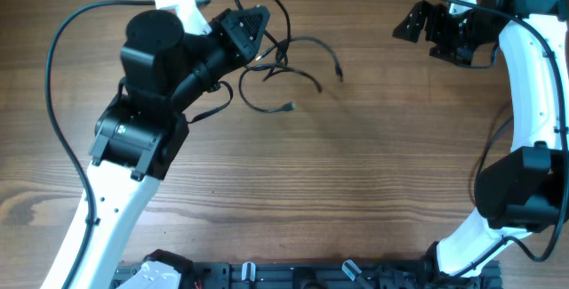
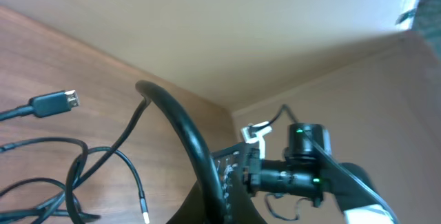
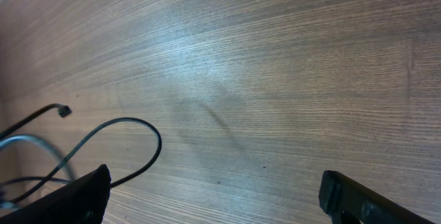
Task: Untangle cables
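Overhead only: thin black cables (image 1: 283,65) hang in loose loops above the wooden counter (image 1: 356,173), far and left of centre, with the left gripper (image 1: 252,29) holding the tangle's left edge. Left wrist view alone: a USB plug (image 2: 58,103) with a metallic tip. Left jaws closed together. Right gripper (image 3: 213,177) at far right, well apart from the tangle; jaws spread wide, clamping nothing, cut off by the right wrist view's bottom edge.
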### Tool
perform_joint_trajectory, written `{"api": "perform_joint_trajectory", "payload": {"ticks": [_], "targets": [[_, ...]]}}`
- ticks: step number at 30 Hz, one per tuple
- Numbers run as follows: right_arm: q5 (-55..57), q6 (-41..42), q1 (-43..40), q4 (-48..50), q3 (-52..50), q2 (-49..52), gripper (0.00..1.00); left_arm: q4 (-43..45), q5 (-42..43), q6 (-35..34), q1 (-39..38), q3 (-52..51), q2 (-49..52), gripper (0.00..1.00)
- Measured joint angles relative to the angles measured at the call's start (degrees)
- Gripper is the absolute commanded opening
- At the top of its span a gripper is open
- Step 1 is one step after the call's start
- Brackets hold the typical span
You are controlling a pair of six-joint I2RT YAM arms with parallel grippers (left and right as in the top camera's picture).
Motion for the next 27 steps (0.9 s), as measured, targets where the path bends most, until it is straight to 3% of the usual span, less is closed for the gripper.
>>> {"api": "perform_joint_trajectory", "payload": {"ticks": [7, 11, 15, 20, 27], "targets": [[-0.9, 0.0, 4.4, -0.4, 0.0, 0.0, 0.99, 2.4, -0.2, -0.2, 0.0, 0.0, -1.2, 0.04], [-3.7, 1.8, 11.4, 1.5, 0.0, 0.0, 0.99, -7.0, -7.3, -4.6, 0.0, 0.3, -1.3, 0.04], [-4.8, 4.2, 18.3, 3.5, 0.0, 0.0, 0.99, -18.0, -17.5, -13.2, 0.4, 0.3, -0.3, 0.04], [-3.5, 4.2, 26.2, 5.6, 0.0, 0.0, 0.98, -16.8, -19.7, -20.8, 2.3, 0.3, 0.5, 0.04], [-4.1, 7.8, 29.1, 8.6, -3.1, -0.1, 0.89, -11.1, -15.6, -23.6, 4.8, 0.3, 0.5, 0.04]]}}
